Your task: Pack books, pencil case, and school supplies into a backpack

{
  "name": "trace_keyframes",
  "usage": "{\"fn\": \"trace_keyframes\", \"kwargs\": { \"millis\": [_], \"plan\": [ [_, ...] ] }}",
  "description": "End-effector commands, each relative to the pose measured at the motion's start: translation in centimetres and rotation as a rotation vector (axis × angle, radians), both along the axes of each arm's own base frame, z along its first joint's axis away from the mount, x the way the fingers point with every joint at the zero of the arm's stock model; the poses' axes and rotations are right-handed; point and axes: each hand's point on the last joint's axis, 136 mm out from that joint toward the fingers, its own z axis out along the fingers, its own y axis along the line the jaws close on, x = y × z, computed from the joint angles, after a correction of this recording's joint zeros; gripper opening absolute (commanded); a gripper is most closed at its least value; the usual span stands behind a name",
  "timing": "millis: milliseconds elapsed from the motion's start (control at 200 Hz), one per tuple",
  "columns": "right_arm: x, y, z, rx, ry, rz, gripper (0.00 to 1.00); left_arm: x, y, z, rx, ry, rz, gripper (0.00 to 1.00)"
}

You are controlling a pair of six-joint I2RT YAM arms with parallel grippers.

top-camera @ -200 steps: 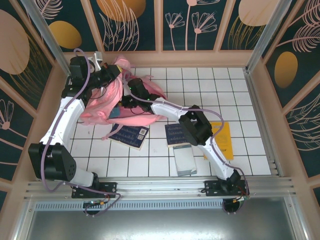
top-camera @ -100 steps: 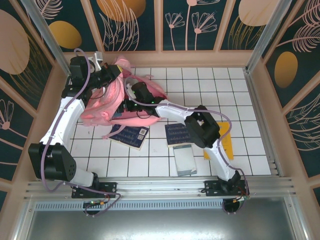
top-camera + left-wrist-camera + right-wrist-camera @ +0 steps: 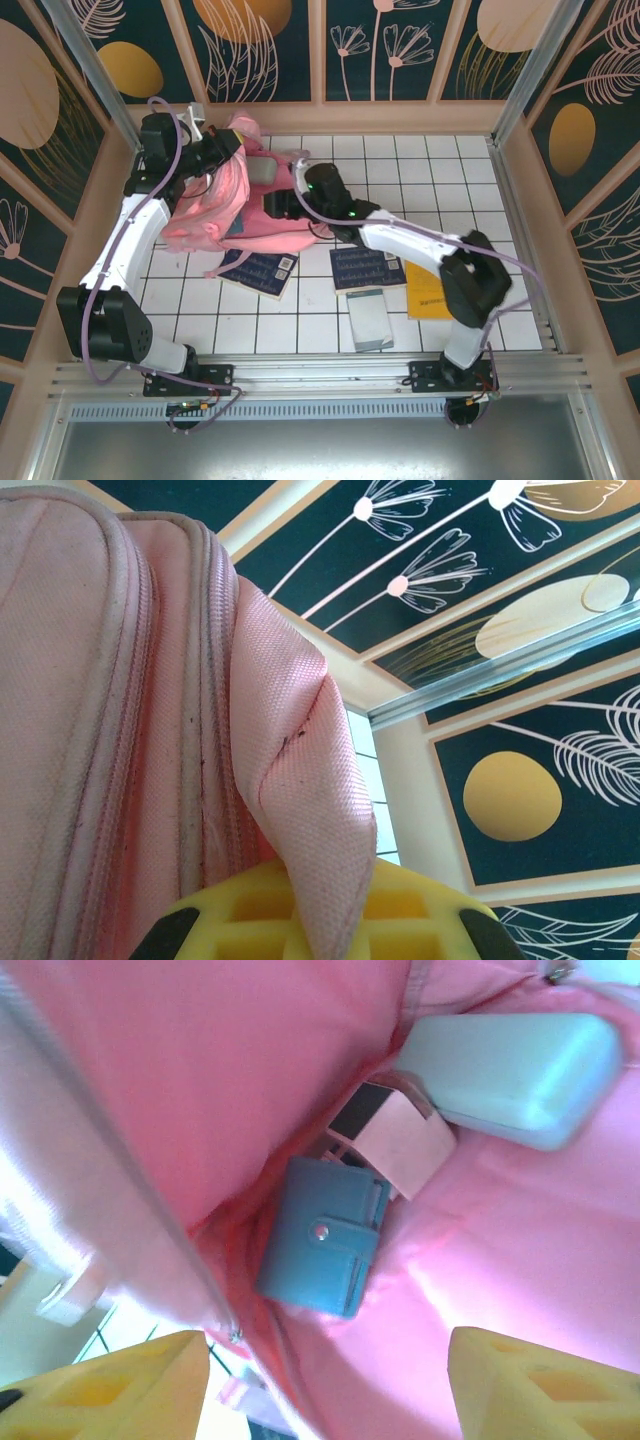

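Beneath your right claw point(image 3: 330, 1390), jaws apart: pencil case point(image 3: 510, 1065) inside backpack point(image 3: 200, 1080) | left claw point(image 3: 320, 915) clamps its fabric | slipping could shut the opening.

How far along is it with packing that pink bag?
Done: the pencil case, a pink block and a blue case lie inside the backpack. In hand: the left hand pinches the backpack's fabric, and the right hand hangs open at its mouth. Left: one navy book, a second navy book, a yellow book and a small grey-blue book lie on the table.
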Motion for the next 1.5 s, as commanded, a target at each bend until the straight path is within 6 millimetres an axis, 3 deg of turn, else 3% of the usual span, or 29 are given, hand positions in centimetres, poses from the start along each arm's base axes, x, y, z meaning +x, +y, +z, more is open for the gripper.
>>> {"fn": "trace_keyframes", "kwargs": {
  "millis": [0, 110, 315, 480, 581, 776, 901, 1041, 1301, 1496],
  "plan": [
    [0.0, -4.2, 2.2, -0.039, -0.067, -0.126, 0.6, 0.7, 0.0, 2.6, -0.001, -0.146, 0.007, 0.0],
    [-2.4, -6.4, 0.0, -0.163, 0.005, -0.1, 0.58, 0.7, -0.7, 0.8, -0.004, -0.114, -0.006, 0.0],
    [-8.2, -11.4, -7.0, -0.398, 0.213, -0.085, 0.55, 0.6, -2.5, -3.6, 0.098, -0.04, -0.017, 0.0],
    [-12.4, -14.9, -10.6, -0.55, 0.322, -0.102, 0.51, 0.4, -3.4, -6.7, 0.17, 0.002, -0.016, 0.0],
    [-14.7, -16.9, -12.7, -0.613, 0.416, -0.134, 0.39, 0.4, -4.2, -7.6, 0.178, 0.02, -0.036, 0.0],
    [-18.6, -19.0, -18.1, -0.723, 0.555, -0.11, 0.35, 0.5, -4.4, -8.4, 0.182, 0.039, -0.034, 0.04],
    [-19.0, -19.4, -20.6, -0.755, 0.581, -0.117, 0.33, 0.2, -4.5, -8.5, 0.18, 0.038, -0.039, 0.04],
    [-18.0, -18.5, -21.9, -0.756, 0.558, -0.115, 0.34, 0.1, -4.4, -8.7, 0.235, 0.032, -0.029, 0.05],
    [-14.1, -13.8, -22.2, -0.747, 0.474, -0.076, 0.34, -0.1, -5.0, -8.9, 0.244, 0.032, -0.046, 0.08],
    [-12.2, -11.1, -20.6, -0.725, 0.435, -0.053, 0.36, -0.1, -4.9, -9.2, 0.255, 0.04, -0.043, 0.09]
  ]
}}
